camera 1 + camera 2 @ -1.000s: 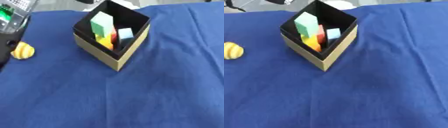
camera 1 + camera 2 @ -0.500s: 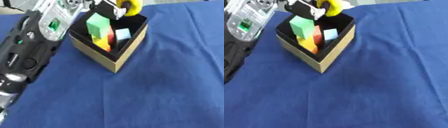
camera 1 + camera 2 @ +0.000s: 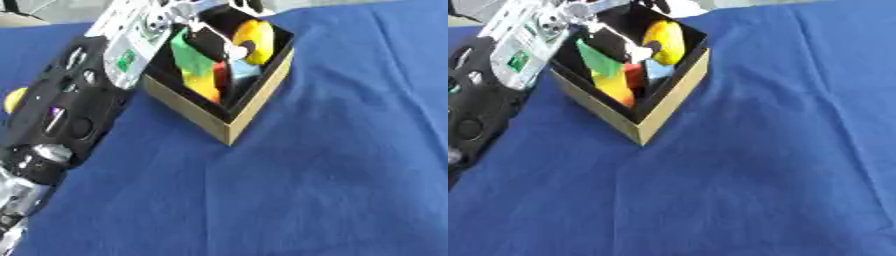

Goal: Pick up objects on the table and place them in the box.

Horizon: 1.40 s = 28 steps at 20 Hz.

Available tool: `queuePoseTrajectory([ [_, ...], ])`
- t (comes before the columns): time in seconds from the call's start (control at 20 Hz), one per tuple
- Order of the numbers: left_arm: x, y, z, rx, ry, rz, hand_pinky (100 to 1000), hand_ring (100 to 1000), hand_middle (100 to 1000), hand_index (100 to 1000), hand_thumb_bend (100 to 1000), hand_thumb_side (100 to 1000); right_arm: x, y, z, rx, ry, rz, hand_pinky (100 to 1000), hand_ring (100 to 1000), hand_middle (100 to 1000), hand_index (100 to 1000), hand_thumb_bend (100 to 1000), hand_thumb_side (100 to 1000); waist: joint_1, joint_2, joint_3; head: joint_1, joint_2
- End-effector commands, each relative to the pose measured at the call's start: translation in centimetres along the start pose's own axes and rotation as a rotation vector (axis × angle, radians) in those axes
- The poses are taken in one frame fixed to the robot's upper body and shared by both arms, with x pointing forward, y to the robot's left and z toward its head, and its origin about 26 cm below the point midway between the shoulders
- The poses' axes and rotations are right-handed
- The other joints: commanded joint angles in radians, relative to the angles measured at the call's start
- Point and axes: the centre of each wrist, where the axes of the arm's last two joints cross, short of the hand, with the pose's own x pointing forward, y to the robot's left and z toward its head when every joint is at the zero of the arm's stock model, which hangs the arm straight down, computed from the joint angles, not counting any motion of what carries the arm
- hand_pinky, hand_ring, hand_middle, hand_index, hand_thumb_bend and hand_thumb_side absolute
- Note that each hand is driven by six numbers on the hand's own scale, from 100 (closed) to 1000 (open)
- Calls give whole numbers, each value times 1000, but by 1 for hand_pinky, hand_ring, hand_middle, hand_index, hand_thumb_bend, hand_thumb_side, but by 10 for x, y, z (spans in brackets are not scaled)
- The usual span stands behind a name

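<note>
The left robot hand (image 3: 206,22) is reached over the open top of the cardboard box (image 3: 245,112), fingers pinched around a yellow round object (image 3: 255,34), looks like a toy lemon or something similar. It's holding it right at the box's far inner wall, partly down inside the opening. My guess is it's that low so the thing drops straight in instead of bouncing off the rim, and the arm comes in from the left side because that's where the stuff was lying.

Inside the box, from what I can make out: one green block (image 3: 191,52) standing up, one red piece (image 3: 221,75), one yellow-orange piece (image 3: 206,90) below it, and one light blue block (image 3: 243,76). So four things already in there, plus the yellow one still in the grip.

One more small yellow thing (image 3: 12,99) peeks out just past the forearm at the left edge, sitting on the worktop (image 3: 332,175) with its blue cloth. So one box, and probably one item left to collect.

Right robot hand doesn't show up anywhere.
</note>
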Motion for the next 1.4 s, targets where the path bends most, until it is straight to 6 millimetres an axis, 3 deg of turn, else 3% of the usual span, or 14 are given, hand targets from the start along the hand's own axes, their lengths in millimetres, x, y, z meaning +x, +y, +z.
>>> queuePoseTrajectory([
  [0.05, 0, 17, 2, 33, -7, -23, 886, 868, 830, 882, 301, 531, 6, -4, -3, -4, -18, -1, 842, 844, 731, 823, 100, 761, -4, -27, 0, -2, -7],
  [0.25, -1, 22, 6, 40, -5, -8, 887, 870, 836, 888, 290, 543, 4, -4, -1, -10, -9, 0, 842, 844, 731, 823, 100, 760, -3, -36, 6, -8, 1],
  [0.55, -12, 31, 23, 36, 5, 6, 873, 842, 795, 854, 245, 478, 1, -8, 4, -25, 12, 20, 841, 844, 731, 822, 100, 759, -2, -55, 36, -29, 25],
  [0.9, -59, 26, 64, -79, 166, 4, 882, 848, 804, 868, 279, 505, -3, -16, 11, -54, 29, 62, 841, 844, 731, 822, 100, 756, 2, -69, 93, -84, 49],
  [0.95, -64, 22, 70, -100, 179, 3, 885, 853, 811, 872, 311, 441, -4, -17, 12, -57, 32, 68, 841, 844, 731, 822, 100, 750, 3, -69, 100, -90, 51],
  [1.0, -68, 20, 77, -116, 189, -1, 887, 856, 816, 874, 294, 519, -4, -17, 12, -59, 33, 73, 841, 844, 731, 822, 100, 756, 3, -69, 105, -95, 52],
  [1.4, -88, 4, 140, -169, 311, -6, 897, 875, 842, 883, 311, 525, -6, -21, 15, -83, 35, 97, 841, 844, 732, 822, 100, 738, -4, -61, 124, -115, 48],
])
